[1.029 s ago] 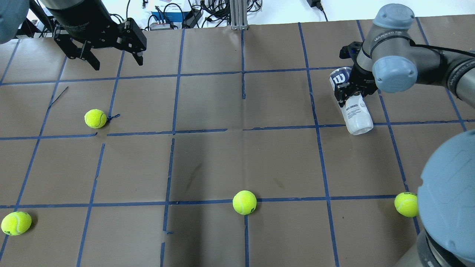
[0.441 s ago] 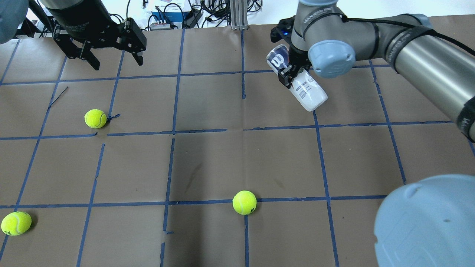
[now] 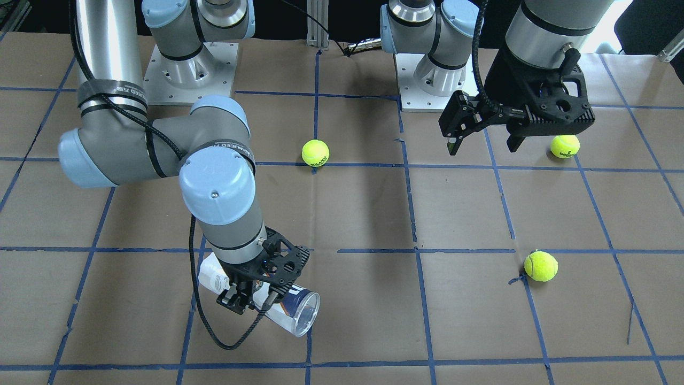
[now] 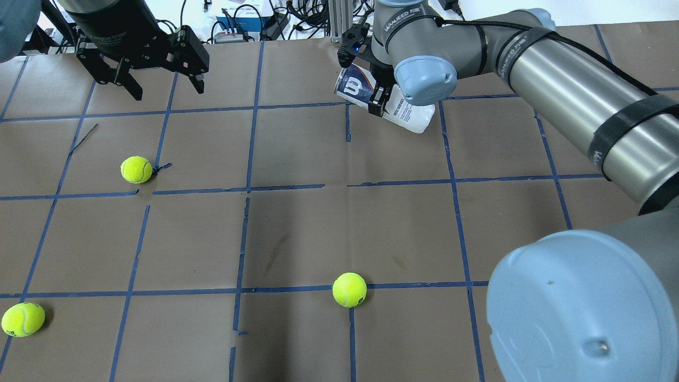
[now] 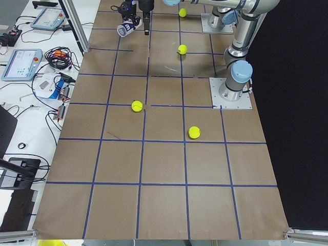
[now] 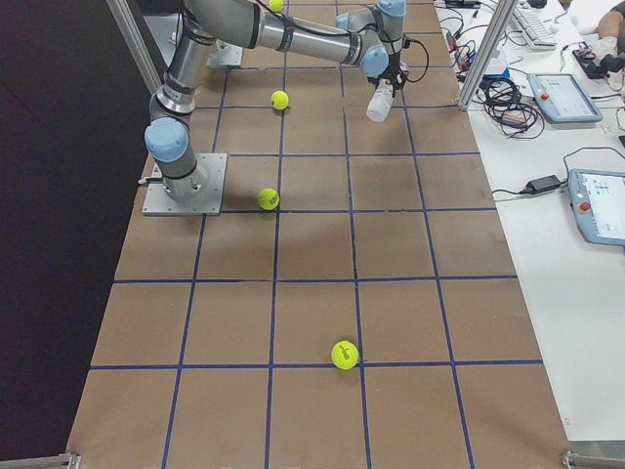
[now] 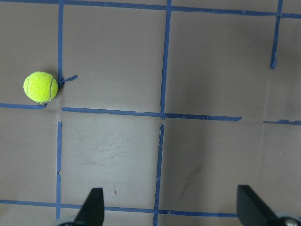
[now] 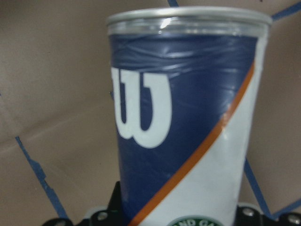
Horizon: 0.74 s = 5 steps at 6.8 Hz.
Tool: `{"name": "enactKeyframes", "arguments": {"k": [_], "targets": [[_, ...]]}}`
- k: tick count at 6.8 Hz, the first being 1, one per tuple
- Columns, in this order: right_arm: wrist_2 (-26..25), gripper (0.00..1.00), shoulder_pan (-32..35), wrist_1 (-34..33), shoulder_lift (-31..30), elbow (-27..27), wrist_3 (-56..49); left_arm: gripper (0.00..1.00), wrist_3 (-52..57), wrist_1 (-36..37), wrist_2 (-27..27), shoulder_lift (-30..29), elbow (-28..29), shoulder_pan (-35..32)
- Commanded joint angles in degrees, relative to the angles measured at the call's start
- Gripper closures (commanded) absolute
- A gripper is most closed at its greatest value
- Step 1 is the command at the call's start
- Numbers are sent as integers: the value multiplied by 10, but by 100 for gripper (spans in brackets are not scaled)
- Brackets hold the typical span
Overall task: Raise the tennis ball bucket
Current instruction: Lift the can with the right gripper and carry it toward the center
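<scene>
The tennis ball bucket (image 4: 407,112) is a clear tube with a navy-and-white label and a white "W". My right gripper (image 4: 379,100) is shut on its middle and holds it tilted, nearly level, above the far middle of the table. The front-facing view shows the bucket (image 3: 295,308) under the right gripper (image 3: 245,295), open end towards the camera. It fills the right wrist view (image 8: 188,132). My left gripper (image 4: 167,91) hangs open and empty over the far left, and shows likewise in the front-facing view (image 3: 483,147) and the left wrist view (image 7: 171,212).
Yellow-green tennis balls lie on the brown, blue-taped table: one at left (image 4: 136,170), one at near centre (image 4: 349,289), one at the near left corner (image 4: 23,319). Cables and boxes (image 4: 238,24) sit beyond the far edge. The right arm's elbow (image 4: 583,302) blocks the near right.
My right arm has carried the bucket from the right side of the table leftward and farther back to the far middle. The left arm has not moved.
</scene>
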Motion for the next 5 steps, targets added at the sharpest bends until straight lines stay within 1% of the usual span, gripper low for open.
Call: {"name": "enactKeyframes", "arguments": {"k": [1, 3, 4, 5], "targets": [[-4, 36, 44, -85, 44, -5, -106, 0, 0, 0, 0, 0, 0, 0], [-4, 34, 50, -116, 74, -4, -140, 0, -1, 1, 1, -1, 0, -1], [-5, 26, 50, -117, 79, 0, -143, 0, -1, 0, 1, -1, -1, 0], [-3, 5, 50, -119, 86, 0, -142, 0, -1, 0, 2, -1, -4, 1]]}}
